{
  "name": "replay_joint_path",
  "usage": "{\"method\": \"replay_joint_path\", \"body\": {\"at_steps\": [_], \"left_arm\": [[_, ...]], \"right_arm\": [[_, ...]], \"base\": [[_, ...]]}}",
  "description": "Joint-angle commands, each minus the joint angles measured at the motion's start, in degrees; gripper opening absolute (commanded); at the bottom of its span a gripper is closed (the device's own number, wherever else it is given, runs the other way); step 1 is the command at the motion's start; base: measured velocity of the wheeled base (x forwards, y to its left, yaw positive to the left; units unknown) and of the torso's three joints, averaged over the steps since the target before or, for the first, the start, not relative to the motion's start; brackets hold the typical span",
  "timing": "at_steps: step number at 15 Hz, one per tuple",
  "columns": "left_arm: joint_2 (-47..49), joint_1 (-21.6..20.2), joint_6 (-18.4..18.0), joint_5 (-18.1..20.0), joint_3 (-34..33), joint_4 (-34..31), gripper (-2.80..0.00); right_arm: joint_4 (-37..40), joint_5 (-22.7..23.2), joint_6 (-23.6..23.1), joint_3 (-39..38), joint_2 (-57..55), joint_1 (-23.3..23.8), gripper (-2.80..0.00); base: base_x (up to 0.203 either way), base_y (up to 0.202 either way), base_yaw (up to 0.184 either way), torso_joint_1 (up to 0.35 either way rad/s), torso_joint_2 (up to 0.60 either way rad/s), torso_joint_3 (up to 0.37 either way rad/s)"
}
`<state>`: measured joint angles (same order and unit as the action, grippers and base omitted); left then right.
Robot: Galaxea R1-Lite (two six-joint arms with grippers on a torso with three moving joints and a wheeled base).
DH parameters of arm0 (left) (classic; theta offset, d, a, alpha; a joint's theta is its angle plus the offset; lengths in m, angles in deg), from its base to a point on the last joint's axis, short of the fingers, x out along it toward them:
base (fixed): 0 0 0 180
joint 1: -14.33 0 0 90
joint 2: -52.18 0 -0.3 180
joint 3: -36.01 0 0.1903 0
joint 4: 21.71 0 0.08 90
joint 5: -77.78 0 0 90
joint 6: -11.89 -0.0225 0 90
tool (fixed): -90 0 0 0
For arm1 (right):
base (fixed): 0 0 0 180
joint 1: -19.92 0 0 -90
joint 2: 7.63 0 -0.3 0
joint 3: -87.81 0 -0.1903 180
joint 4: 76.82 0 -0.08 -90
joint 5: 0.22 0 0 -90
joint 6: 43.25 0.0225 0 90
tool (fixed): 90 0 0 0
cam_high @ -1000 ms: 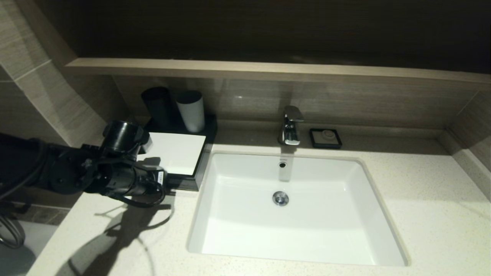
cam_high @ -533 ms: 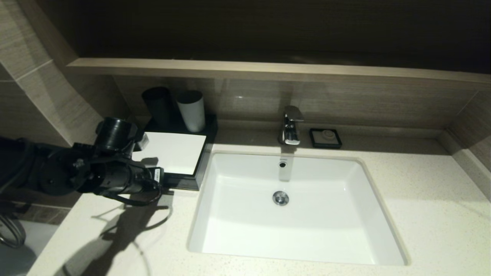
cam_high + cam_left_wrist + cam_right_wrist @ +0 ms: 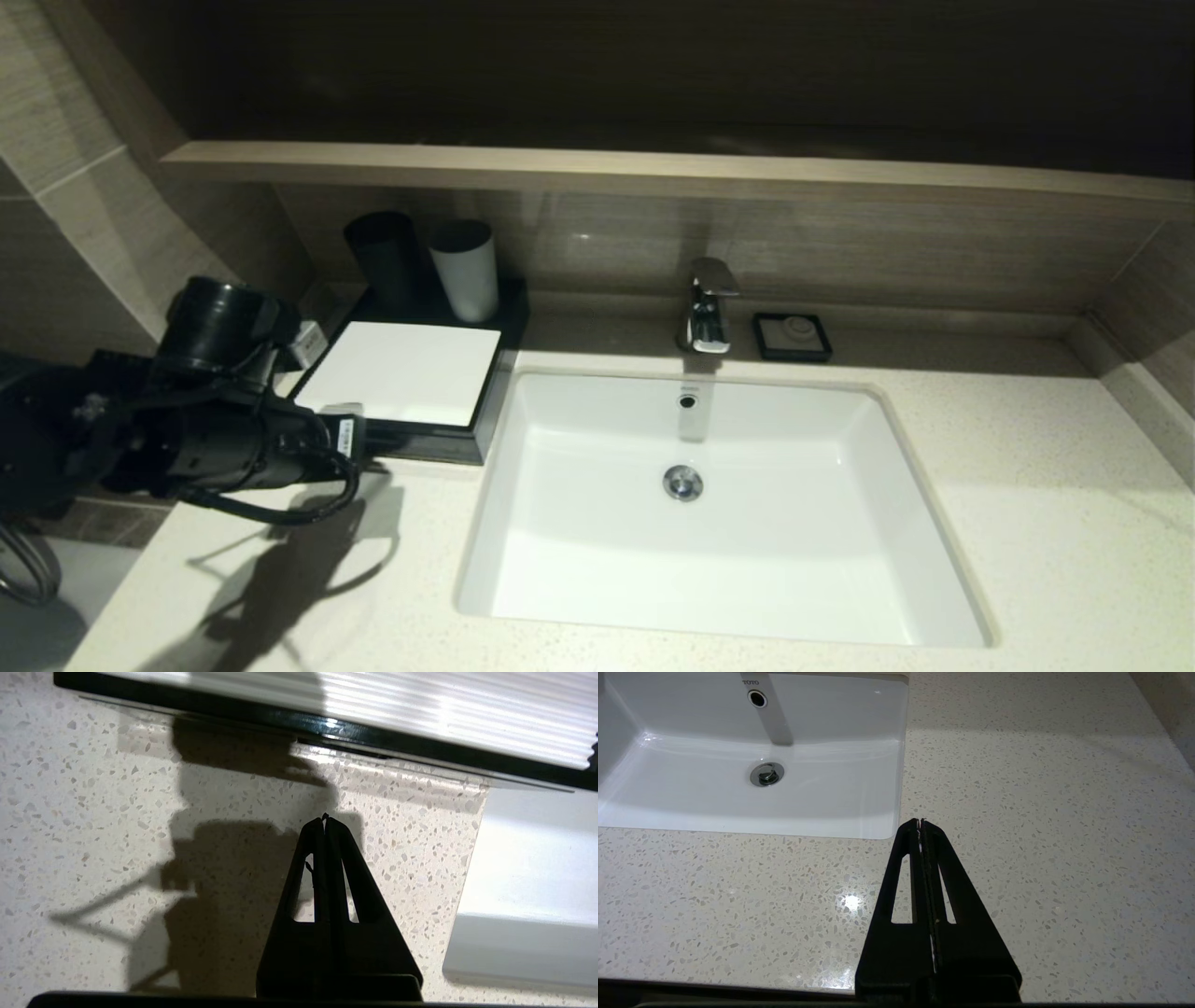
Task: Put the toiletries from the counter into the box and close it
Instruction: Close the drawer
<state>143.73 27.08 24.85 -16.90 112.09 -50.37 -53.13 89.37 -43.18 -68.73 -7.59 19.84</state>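
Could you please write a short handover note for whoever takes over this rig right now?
Left claw: shut, empty, over the counter in front of the box.
Right claw: shut, empty, parked above the counter right of the sink.
Box: at the counter's back left beside the sink, white top panel flat, front looks closed.
Toiletries: none in sight on the counter or in the sink.
Done: apparently the packing and closing, though the box's inside is hidden.
Left: confirm the drawer is fully shut, then park the left arm.
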Motion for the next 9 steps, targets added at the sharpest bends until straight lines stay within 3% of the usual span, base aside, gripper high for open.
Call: {"method": "replay_joint_path", "body": {"at_steps": [1,4,9], "left_arm": [[-4.48,-0.01,0.05,0.00,-1.68,-0.16,-2.80],[-9.37,-0.01,-0.26,-0.08,-2.91,-0.13,-2.80],[-20.33,-2.61,-4.88,-2.55,-8.18,0.44,-2.80]], "right_arm": [[0.02,-0.02,0.01,-0.01,-0.04,-0.01,-2.80],[0.02,-0.02,0.01,-0.01,-0.04,-0.01,-2.80],[0.02,-0.02,0.01,-0.01,-0.04,-0.01,-2.80]], "base": [[0.000,0.000,0.000,0.000,0.00,0.000],[0.000,0.000,0.000,0.000,0.00,0.000],[0.000,0.000,0.000,0.000,0.00,0.000]]}}
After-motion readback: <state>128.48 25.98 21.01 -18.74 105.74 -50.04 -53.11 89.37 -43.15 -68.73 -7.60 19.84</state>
